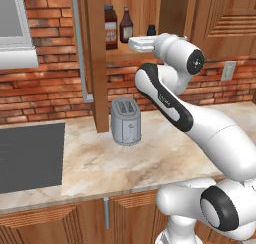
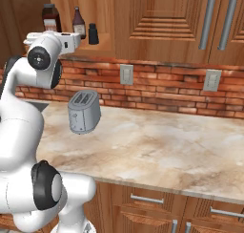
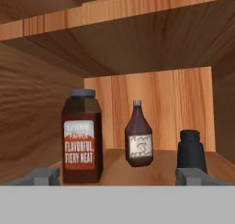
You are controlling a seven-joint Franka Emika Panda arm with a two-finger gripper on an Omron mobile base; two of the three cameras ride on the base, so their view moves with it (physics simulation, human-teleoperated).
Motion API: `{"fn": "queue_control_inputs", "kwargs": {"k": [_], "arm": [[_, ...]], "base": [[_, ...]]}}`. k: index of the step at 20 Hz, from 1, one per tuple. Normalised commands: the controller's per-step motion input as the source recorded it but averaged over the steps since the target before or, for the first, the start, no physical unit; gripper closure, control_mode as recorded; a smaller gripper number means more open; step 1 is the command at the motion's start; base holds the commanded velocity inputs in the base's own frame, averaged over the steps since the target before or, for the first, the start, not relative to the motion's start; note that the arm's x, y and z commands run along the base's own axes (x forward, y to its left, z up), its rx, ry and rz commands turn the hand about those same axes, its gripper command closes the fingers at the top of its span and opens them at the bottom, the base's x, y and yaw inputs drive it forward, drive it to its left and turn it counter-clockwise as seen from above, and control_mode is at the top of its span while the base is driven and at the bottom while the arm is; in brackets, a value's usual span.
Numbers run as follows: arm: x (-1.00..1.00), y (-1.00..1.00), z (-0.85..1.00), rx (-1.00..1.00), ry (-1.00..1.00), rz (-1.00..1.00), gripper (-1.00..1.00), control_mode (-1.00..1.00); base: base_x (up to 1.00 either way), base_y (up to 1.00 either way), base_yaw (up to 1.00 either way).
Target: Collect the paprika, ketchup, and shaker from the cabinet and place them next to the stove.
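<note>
Gripper [image 3: 117,176] released, jaws wide, facing cabinet [image 3: 151,99] shelf. Paprika [image 3: 82,137] leftmost, ketchup [image 3: 139,135] in the middle, shaker [image 3: 191,149] rightmost, all upright and apart.

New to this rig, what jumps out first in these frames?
The white arm reaching up into the open wooden cabinet, fingers spread wide in front of the shelf. On that shelf stand three items in a row: the bulky red paprika, the slimmer ketchup and the small black shaker. Below, a grey toaster sits on the marble counter.
</note>
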Motion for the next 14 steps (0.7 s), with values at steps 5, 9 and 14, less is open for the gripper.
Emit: {"fn": "queue_control_inputs", "kwargs": {"k": [5,9,14], "arm": [[0.00,0.00,0.00,0.00,0.00,0.00,-1.00,-1.00],[0.10,0.03,0.00,0.00,0.00,0.00,-1.00,-1.00],[0.19,0.05,0.00,0.00,0.00,0.00,-1.00,-1.00]], "base": [[0.00,0.00,0.00],[0.00,0.00,0.00],[0.00,0.00,0.00]]}}
